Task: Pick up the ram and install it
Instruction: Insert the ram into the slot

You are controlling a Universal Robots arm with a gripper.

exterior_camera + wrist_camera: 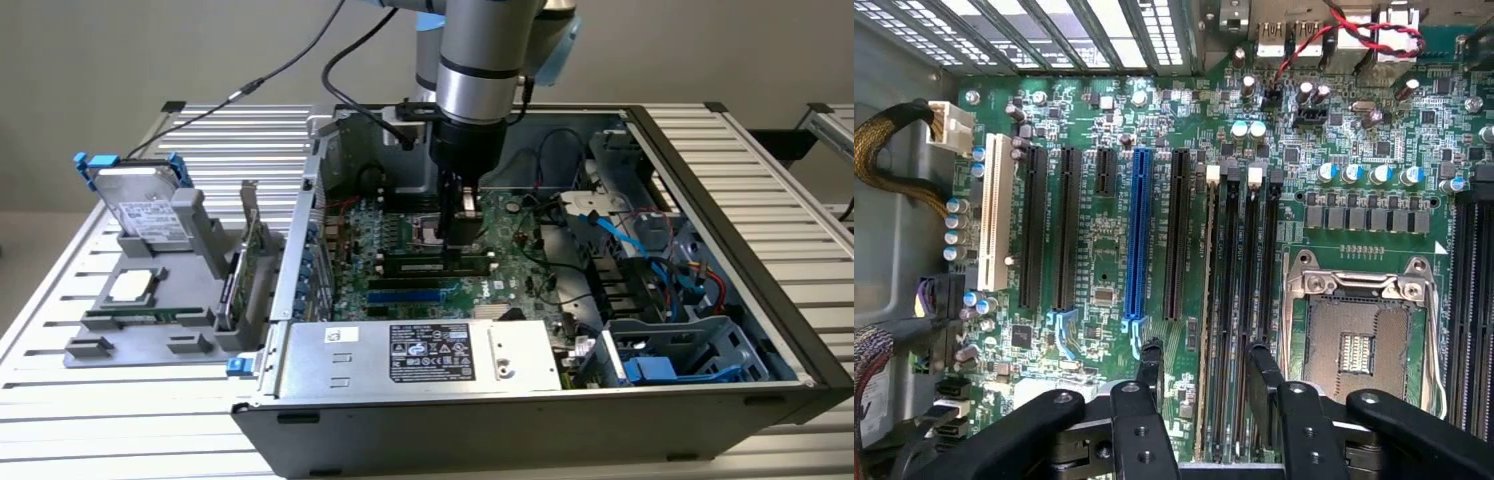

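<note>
The ram [1205,300] shows edge-on as a thin green stick standing in one of the long black memory slots beside the CPU socket [1359,340]. A white latch [1212,173] sits at its far end. My gripper [1206,375] hangs right over the stick, open, one black finger [1151,372] on each side and neither touching it. In the exterior view the gripper [461,238] reaches straight down into the open computer case [747,250], just above the motherboard [400,240].
Blue [1139,240], black and white [994,215] expansion slots lie beside the memory slots. The power supply [427,350] fills the case front, and cables [641,240] crowd the exterior view's right. A grey fixture [147,300] outside the case holds a hard drive [144,205] and an expansion card [247,260].
</note>
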